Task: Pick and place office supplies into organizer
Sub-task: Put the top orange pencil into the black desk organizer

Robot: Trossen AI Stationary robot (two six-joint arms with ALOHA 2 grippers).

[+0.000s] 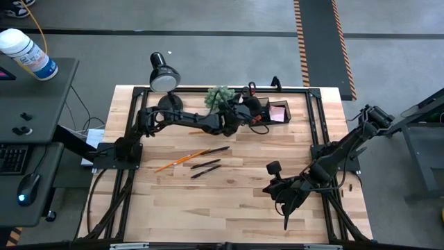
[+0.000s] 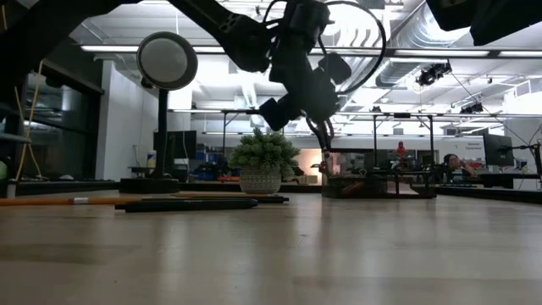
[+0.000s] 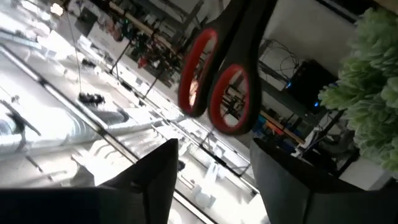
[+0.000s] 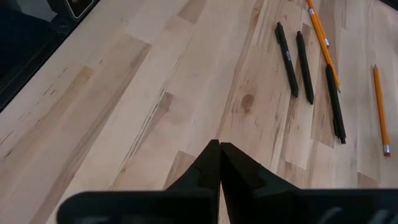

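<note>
The black organizer (image 1: pixel 267 104) stands at the table's far edge with a pink sticky-note pad (image 1: pixel 278 113) in it. My left gripper (image 3: pixel 214 146) hovers by it, open. The red-handled scissors (image 3: pixel 214 87) show just beyond its fingertips, handle loops nearest and blades pointing away; what they rest on is hidden. Three orange pencils (image 4: pixel 323 40) (image 4: pixel 380 109) and three black pens (image 4: pixel 305 65) lie flat mid-table, in the high view around the pens (image 1: pixel 206 165). My right gripper (image 4: pixel 219 149) is shut, well above the near right of the table (image 1: pixel 284 201), away from them.
A black desk lamp (image 1: pixel 164 76) and a green plant ball (image 1: pixel 218 97) stand at the far edge, just left of the organizer. The black frame rails (image 1: pixel 316 125) border the table. Bare wood lies between the pens and my right gripper.
</note>
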